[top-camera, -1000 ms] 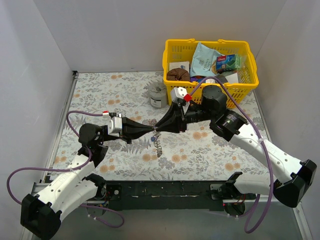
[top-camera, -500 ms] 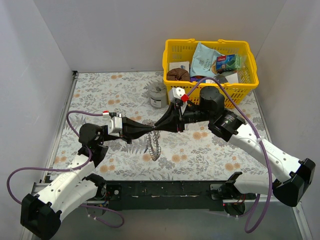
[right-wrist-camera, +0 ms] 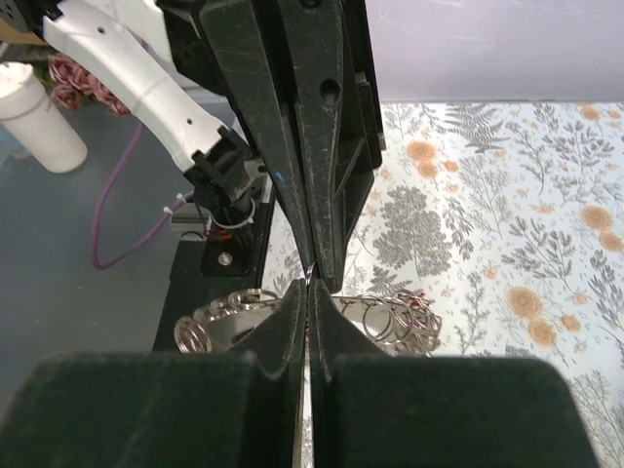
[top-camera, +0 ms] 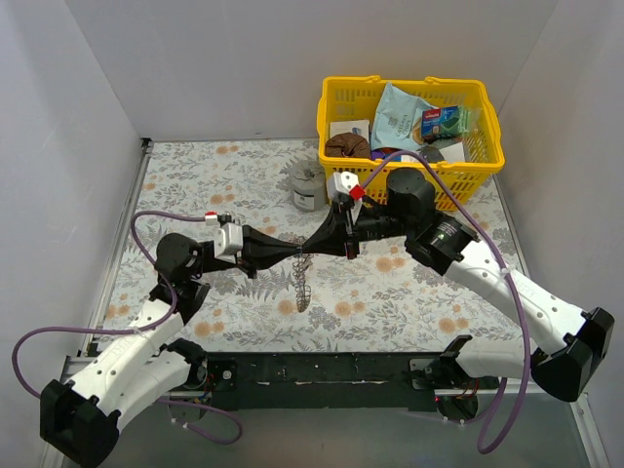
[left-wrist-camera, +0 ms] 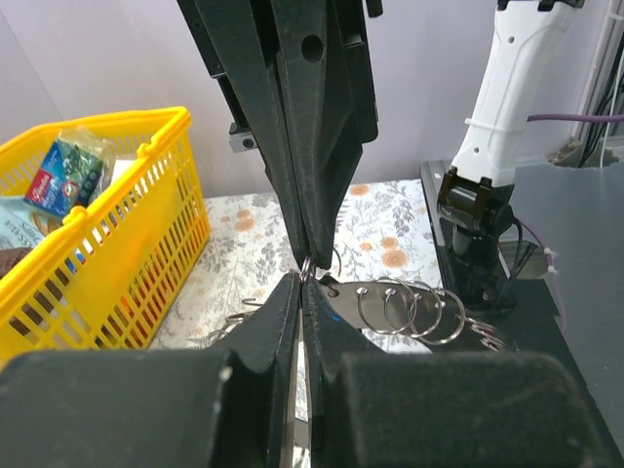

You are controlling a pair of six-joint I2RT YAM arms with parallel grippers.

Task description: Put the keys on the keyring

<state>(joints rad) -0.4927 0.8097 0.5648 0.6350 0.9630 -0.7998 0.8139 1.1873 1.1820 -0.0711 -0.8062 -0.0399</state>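
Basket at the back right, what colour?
The basket is yellow; top external view shows it best.

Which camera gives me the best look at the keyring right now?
Left wrist: the keyring fans its loops out in the clear. Right wrist shows the loops partly hidden behind its own fingers; the top view shows only a small hanging strand.

Robot lab test cell, plain white partition walls (top-camera: 244,58), floral-covered table (top-camera: 195,166), cabled mounting rail (top-camera: 322,370).
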